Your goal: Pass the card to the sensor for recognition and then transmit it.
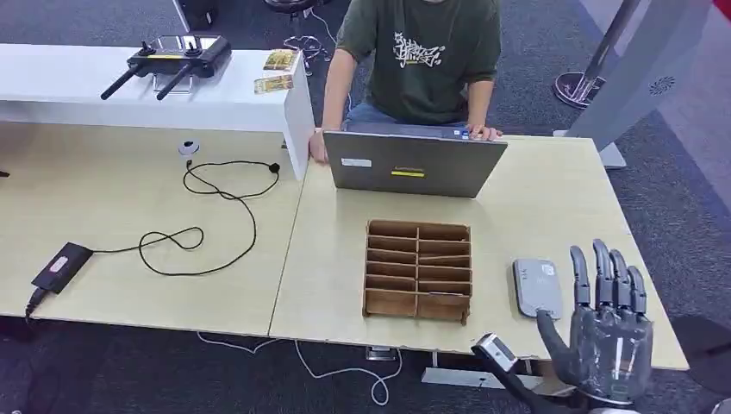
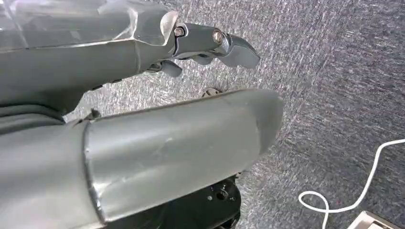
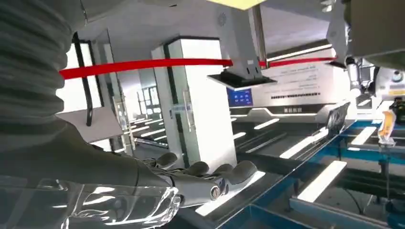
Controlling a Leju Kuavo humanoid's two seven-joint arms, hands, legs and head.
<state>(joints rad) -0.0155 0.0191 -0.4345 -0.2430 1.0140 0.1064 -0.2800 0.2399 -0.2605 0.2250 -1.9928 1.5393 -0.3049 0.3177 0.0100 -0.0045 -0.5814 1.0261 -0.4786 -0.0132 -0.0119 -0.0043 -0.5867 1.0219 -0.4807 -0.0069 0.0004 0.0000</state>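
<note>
Spanning most of the head view, the pale wooden table (image 1: 534,216) runs from the left edge to the lower right. A white counter (image 1: 129,86) sits on its upper left part. A person in a green shirt (image 1: 420,52) sits at the top centre behind an open grey laptop (image 1: 412,164), with hands resting at the laptop's two sides. In the centre of the frame, below the laptop, a brown wooden box (image 1: 418,269) divided into two columns of narrow compartments lies flat on the table. The right hand (image 1: 608,332) stands at the lower right of the frame by the table's near edge, fingers upright and slightly apart, holding nothing. In the right wrist view the same hand (image 3: 200,179) reaches out with its fingers extended and bare. Just left of it, and right of the box, lies the grey sensor (image 1: 537,287), touching neither. The left hand (image 2: 210,45) hangs over grey carpet in the left wrist view, its fingers mostly stretched with the tips bent, gripping nothing. A black cable (image 1: 215,216) loops across the left half of the table to a black adapter (image 1: 60,266) near the lower left edge. A thin pale strip (image 1: 444,257) lies slanted in a right-column compartment of the box. Whether it is the card I cannot tell.
</note>
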